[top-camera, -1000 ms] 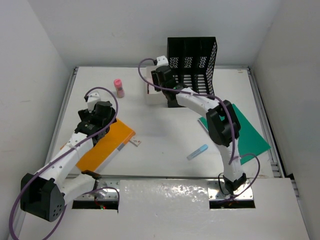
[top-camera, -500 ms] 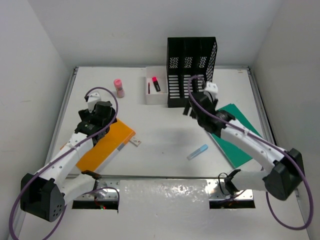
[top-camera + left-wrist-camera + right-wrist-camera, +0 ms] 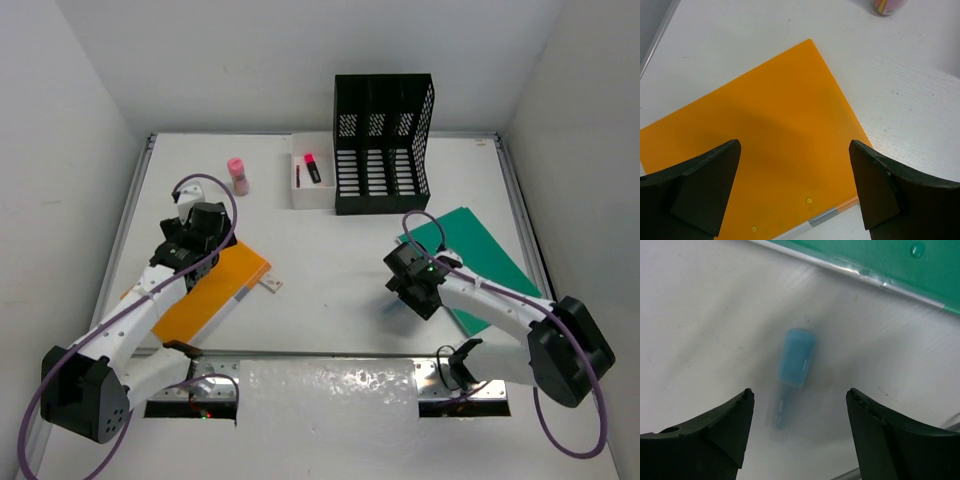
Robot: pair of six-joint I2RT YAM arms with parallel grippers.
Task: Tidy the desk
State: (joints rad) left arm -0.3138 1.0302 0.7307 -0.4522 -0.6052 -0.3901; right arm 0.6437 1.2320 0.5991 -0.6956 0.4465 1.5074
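On the white table (image 3: 330, 255) are set an orange folder (image 3: 215, 295), a green folder (image 3: 485, 250), a black file rack (image 3: 383, 150), a white box (image 3: 312, 197), a pink-capped bottle (image 3: 239, 175) and a blue marker (image 3: 796, 357).

The left gripper (image 3: 195, 238) hovers over an orange folder (image 3: 205, 298) at lower left; the right gripper (image 3: 410, 285) hangs beside a green folder (image 3: 480, 245), below the black file rack (image 3: 383, 140).

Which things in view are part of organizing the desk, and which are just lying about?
Likely the job: orange folder, green folder, blue-capped marker, pink-lidded jar, loose on the desk; white box and black file rack as places to put them.
Likely not: crinkled clear sheet at the near edge, purple arm cables. Cannot tell: small white piece beside the orange folder.
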